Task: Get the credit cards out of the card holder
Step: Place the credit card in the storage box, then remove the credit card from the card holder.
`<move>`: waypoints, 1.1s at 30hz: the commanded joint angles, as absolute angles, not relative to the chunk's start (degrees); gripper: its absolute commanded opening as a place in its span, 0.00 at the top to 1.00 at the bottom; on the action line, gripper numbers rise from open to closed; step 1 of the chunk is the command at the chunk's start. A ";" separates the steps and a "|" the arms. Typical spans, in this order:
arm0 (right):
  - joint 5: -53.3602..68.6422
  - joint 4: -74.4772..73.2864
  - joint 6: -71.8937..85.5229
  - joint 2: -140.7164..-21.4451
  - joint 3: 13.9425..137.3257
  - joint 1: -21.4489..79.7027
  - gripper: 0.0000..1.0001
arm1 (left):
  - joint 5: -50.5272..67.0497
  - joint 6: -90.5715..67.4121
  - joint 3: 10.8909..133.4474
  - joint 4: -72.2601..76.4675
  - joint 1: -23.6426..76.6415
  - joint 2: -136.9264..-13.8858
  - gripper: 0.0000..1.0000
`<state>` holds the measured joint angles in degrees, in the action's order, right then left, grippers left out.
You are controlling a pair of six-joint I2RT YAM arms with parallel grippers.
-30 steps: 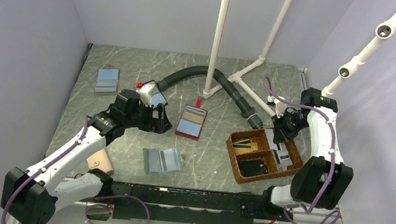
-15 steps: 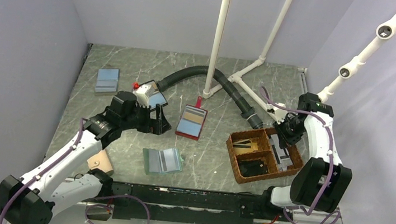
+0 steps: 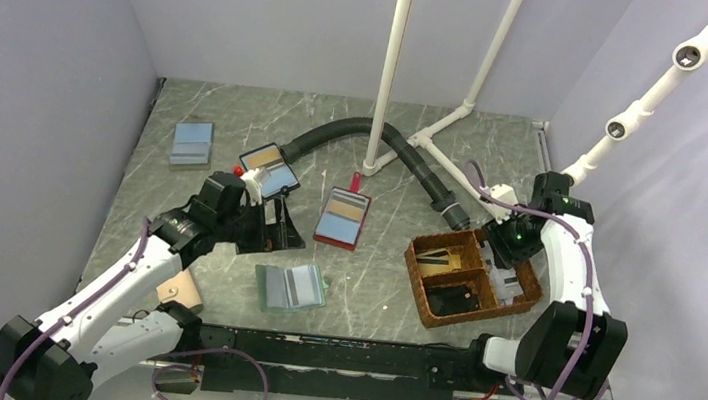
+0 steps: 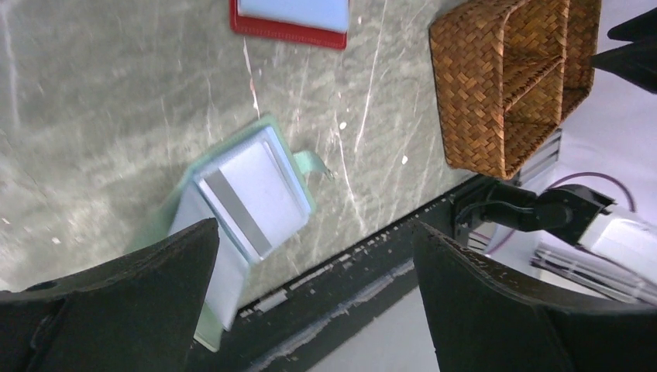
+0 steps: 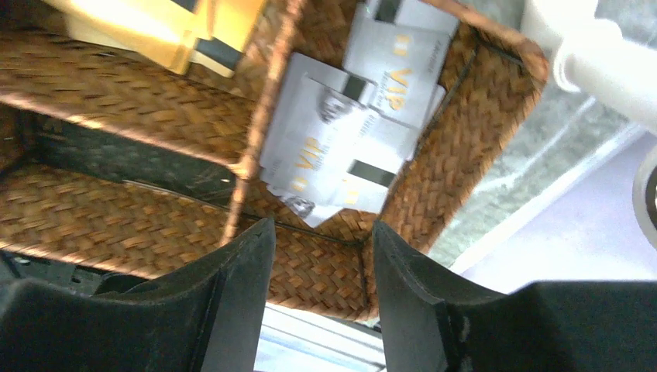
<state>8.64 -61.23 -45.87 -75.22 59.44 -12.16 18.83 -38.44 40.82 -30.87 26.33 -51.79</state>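
Blurred card holder (image 4: 246, 190), corner behind left hand (image 4: 315, 230), red-edged holder (image 4: 288, 25) cut off at top edge

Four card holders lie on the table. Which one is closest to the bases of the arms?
The grey-green card holder. The red-edged holder, the black-edged holder and the blue holder all lie farther back.

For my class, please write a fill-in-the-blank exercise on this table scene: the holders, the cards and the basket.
1. The silver VIP cards lie inside the wicker ____.
2. The left end effector, near the teal card holder, has its jaws ____, with nothing between them.
3. The tabbed holder nearest the basket has a ____ edge.

Missing words: basket; open; red.
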 commanded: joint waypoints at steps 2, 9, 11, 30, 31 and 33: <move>22.99 -66.81 -50.44 -71.46 62.62 -9.30 0.47 | 23.09 -46.93 40.27 -34.16 26.19 -52.91 0.02; 38.12 -66.57 -53.69 -69.85 64.49 -2.10 0.40 | 25.07 -53.96 36.50 -30.70 27.16 -54.06 0.20; 42.21 -64.89 -54.17 -70.18 64.70 1.29 0.36 | 25.52 -55.36 35.55 -28.77 28.04 -55.18 0.30; 52.26 -33.54 -10.56 -97.34 68.86 37.71 0.68 | 12.37 -58.80 32.11 -25.05 37.78 -70.58 0.31; 52.42 -32.32 -7.72 -98.75 69.35 38.25 0.68 | 12.27 -58.94 31.82 -24.90 37.80 -70.58 0.30; 52.60 -29.68 -2.06 -101.24 69.73 39.49 0.68 | 12.49 -59.06 31.23 -24.62 37.82 -70.58 0.28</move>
<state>51.48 -38.85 -17.15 -98.61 66.74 37.95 14.48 -57.98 32.25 -27.16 37.56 -70.54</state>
